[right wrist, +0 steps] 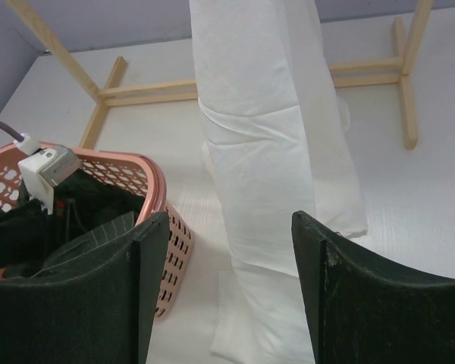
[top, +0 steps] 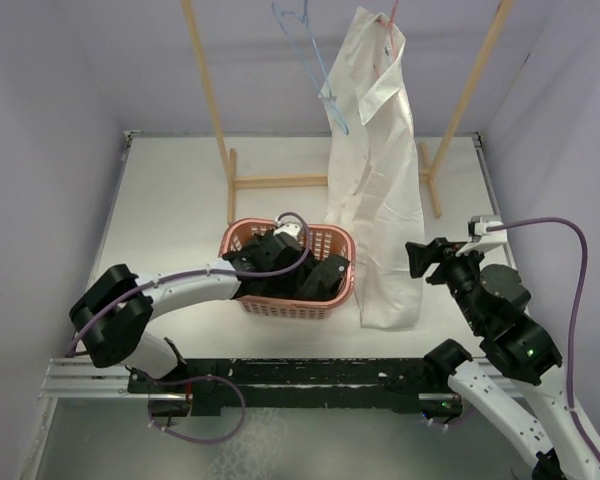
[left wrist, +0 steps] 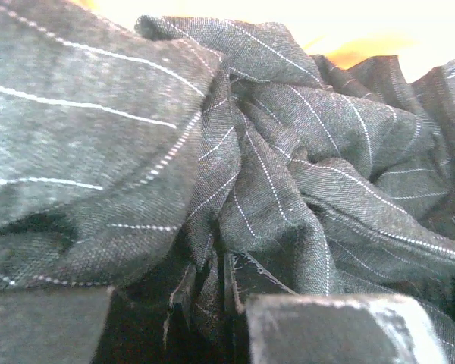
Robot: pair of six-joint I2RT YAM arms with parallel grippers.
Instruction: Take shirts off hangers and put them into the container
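The black pinstriped shirt lies crumpled inside the salmon-pink basket. My left gripper reaches down into the basket. In the left wrist view its jaws stand nearly together with a fold of the black shirt pinched between them. The white shirt hangs on the pink hanger, its tail resting on the table right of the basket. The light blue hanger hangs bare on the rack. My right gripper is open and empty, facing the white shirt from the right, beside the basket.
The wooden rack's slanted poles and floor crossbar stand behind the basket. Grey walls close in the table on the left, back and right.
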